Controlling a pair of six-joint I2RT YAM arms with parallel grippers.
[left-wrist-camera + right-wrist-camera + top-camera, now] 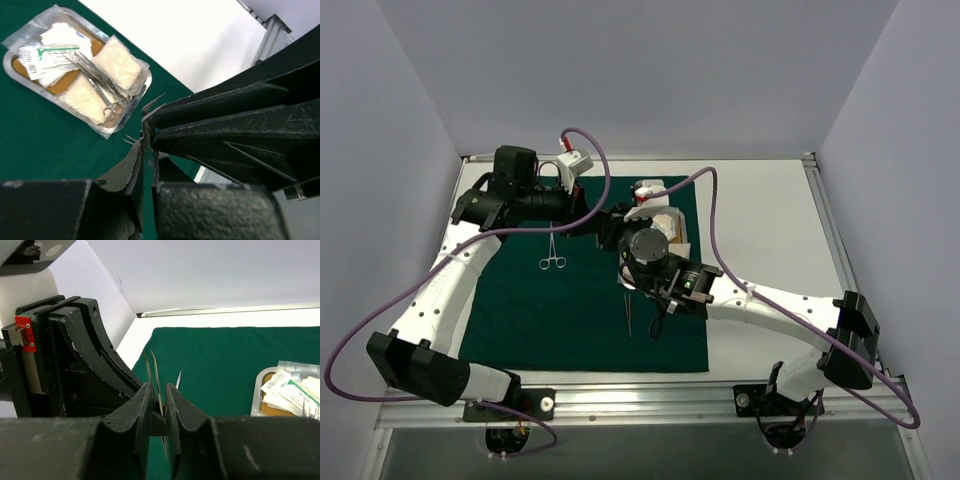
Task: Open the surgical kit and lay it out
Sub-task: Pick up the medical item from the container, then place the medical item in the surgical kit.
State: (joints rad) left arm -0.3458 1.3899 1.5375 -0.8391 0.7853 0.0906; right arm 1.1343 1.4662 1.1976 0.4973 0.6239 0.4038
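1. The green drape [570,320] lies flat on the white table [770,220], left of centre.
2. The steel tray [95,126] sits at the drape's far right. It holds white gauze pads [117,62], ring-handled clamps [100,82] and clear packets [47,55].
3. One loose clamp [552,252] lies on the drape's left half. A second pair of tweezers [628,312] lies near the middle, nearer the arms.
4. The left gripper [147,150] is clenched on the thin tweezers [156,375], held above the drape beside the tray.
5. The right gripper [158,400] meets the left. Its jaws stand narrowly either side of the same tweezers; whether they press cannot be told.
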